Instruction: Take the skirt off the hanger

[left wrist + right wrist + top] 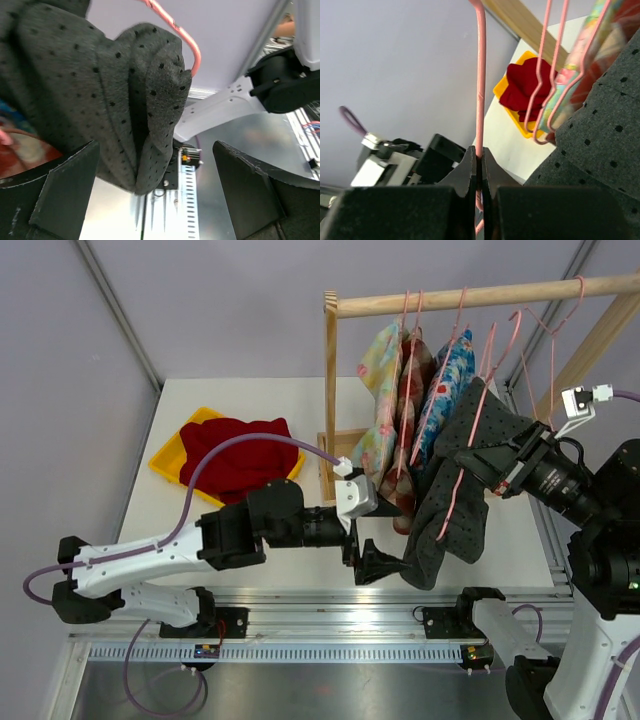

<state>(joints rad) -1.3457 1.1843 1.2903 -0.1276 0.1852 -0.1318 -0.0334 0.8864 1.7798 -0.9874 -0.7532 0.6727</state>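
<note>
A dark grey dotted skirt (pixel 432 540) hangs on a pink hanger (pixel 455 495), off the rack and in front of it. My right gripper (pixel 487 462) is shut on the hanger's wire (pixel 480 100) above the skirt (pixel 600 150); its jaws (pixel 479 159) pinch the wire tight. My left gripper (pixel 385 562) is open at the skirt's lower edge. In the left wrist view the skirt's bottom fold (pixel 125 110) hangs between the spread fingers (pixel 65 195), nearer the left one, with neither finger touching it. The hanger's pink corner (pixel 186 40) pokes out above.
A wooden rack (pixel 480 295) holds several patterned garments (pixel 410 400) on pink hangers, plus empty pink hangers (pixel 530 335). Its post (pixel 330 390) stands just behind my left gripper. A yellow tray (pixel 165 462) with a red cloth (pixel 235 455) lies at the table's left.
</note>
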